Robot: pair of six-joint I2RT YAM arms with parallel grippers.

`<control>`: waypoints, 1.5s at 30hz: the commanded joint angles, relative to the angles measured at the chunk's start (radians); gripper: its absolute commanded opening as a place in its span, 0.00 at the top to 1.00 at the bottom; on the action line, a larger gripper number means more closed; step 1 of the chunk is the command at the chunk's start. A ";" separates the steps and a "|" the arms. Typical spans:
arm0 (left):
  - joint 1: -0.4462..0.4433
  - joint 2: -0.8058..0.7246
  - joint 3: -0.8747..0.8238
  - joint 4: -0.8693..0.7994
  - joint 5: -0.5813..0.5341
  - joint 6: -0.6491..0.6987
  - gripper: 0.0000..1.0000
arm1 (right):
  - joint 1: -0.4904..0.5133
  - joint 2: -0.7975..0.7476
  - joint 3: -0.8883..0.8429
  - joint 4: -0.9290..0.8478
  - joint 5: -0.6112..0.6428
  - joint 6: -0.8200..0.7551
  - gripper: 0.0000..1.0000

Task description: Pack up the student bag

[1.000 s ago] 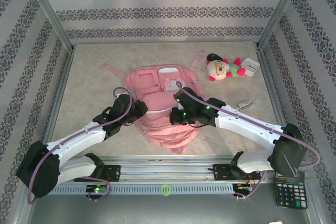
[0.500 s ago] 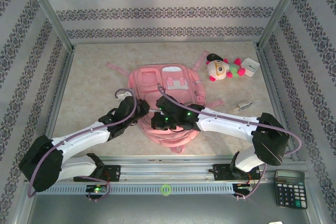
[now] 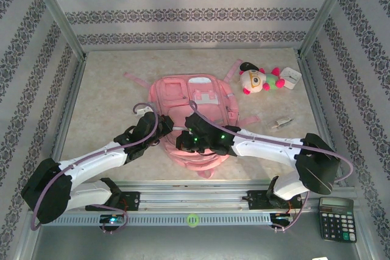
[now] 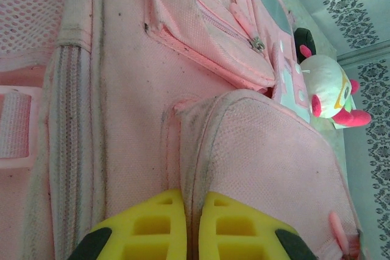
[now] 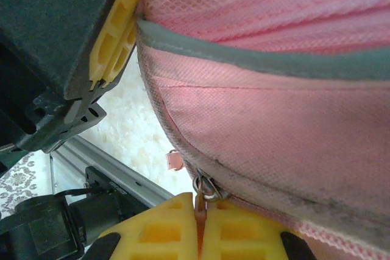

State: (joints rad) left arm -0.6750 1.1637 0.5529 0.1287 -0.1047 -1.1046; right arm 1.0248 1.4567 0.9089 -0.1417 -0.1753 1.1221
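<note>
Fabric of the student bag (image 3: 196, 89) is spread across the middle of the counter (image 3: 103, 101) in the top view, pocketed face up, with straps splayed toward the upper left and upper right; the left fingers (image 3: 166, 131) are set at its lower-left edge and the right fingers (image 3: 181, 142) over its lower middle, just beside them. In the left wrist view the left fingers (image 4: 177, 223) are pressed shut at the bottom of the frame, with a seam of the bag (image 4: 134, 89) pinched between them. In the right wrist view the right fingers (image 5: 183, 223) are clamped at the bottom edge on the zipper pull (image 5: 201, 202), whose metal ring stands just above them; the left fingers (image 5: 113, 35) are seen at the upper left, closed on the bag's grey-trimmed rim.

Compared with a second ago, the right arm (image 3: 268, 147) has been swung leftward, so that its fingers have been carried from the bag's right-hand middle to its lower centre; the bag itself has been shifted only slightly; the left fingers are hardly displaced; the plush toy (image 3: 259, 78) and white box (image 3: 291, 77) at the upper right and the calculator (image 3: 336, 218) at the lower right are unchanged in place.
</note>
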 commanded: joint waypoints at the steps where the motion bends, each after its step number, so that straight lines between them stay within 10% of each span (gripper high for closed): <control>1: -0.038 -0.050 0.015 0.145 0.081 -0.023 1.00 | -0.015 -0.072 -0.038 0.102 0.074 0.038 1.00; 13: -0.120 -0.156 -0.040 0.171 -0.020 -0.081 1.00 | -0.251 -0.155 -0.009 -0.133 -0.047 -0.216 1.00; 26: -0.190 0.153 0.054 0.563 -0.167 -0.098 1.00 | 0.006 -0.084 0.002 0.065 0.027 -0.035 1.00; 45: -0.198 0.044 0.008 0.469 -0.165 -0.069 1.00 | 0.051 0.106 0.107 0.191 0.036 0.034 1.00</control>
State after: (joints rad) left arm -0.8249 1.2568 0.5404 0.4255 -0.3695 -1.1584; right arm 1.0523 1.5612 0.9699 -0.1265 -0.0921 1.1538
